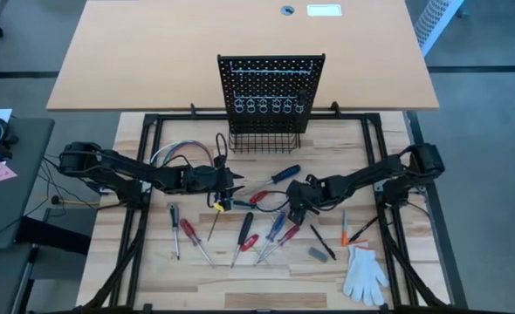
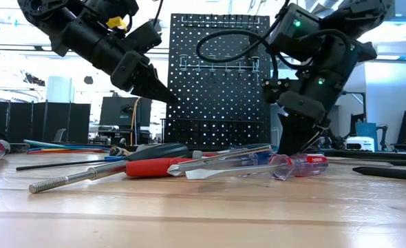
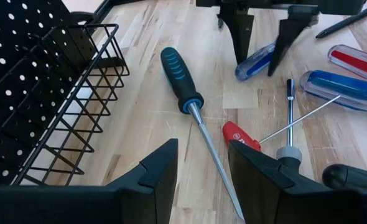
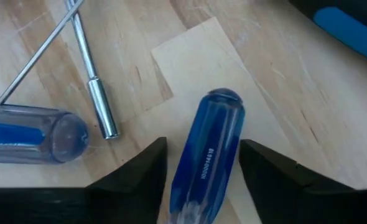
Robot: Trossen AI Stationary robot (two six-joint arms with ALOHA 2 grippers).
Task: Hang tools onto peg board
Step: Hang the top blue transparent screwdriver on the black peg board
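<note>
The black peg board [image 1: 271,83] stands at the table's far side, with silver rings [image 1: 271,106] and a wire basket [image 1: 264,139] at its base. Several screwdrivers lie flat on the wood. My left gripper [image 3: 202,165] is open and hovers over the shaft of a black-and-teal screwdriver [image 3: 182,78], clear of the table in the low view [image 2: 163,93]. My right gripper [image 4: 202,168] is open and low at the table. Its fingers stand on either side of the handle of a clear blue screwdriver [image 4: 209,149], which lies on the table.
Red, black and clear-handled screwdrivers [image 1: 244,231] lie spread across the table's near middle. A white glove [image 1: 364,275] lies at the near right. A loop of coloured wires [image 1: 181,153] lies behind my left arm. The two grippers are close together, as the left wrist view shows [image 3: 264,31].
</note>
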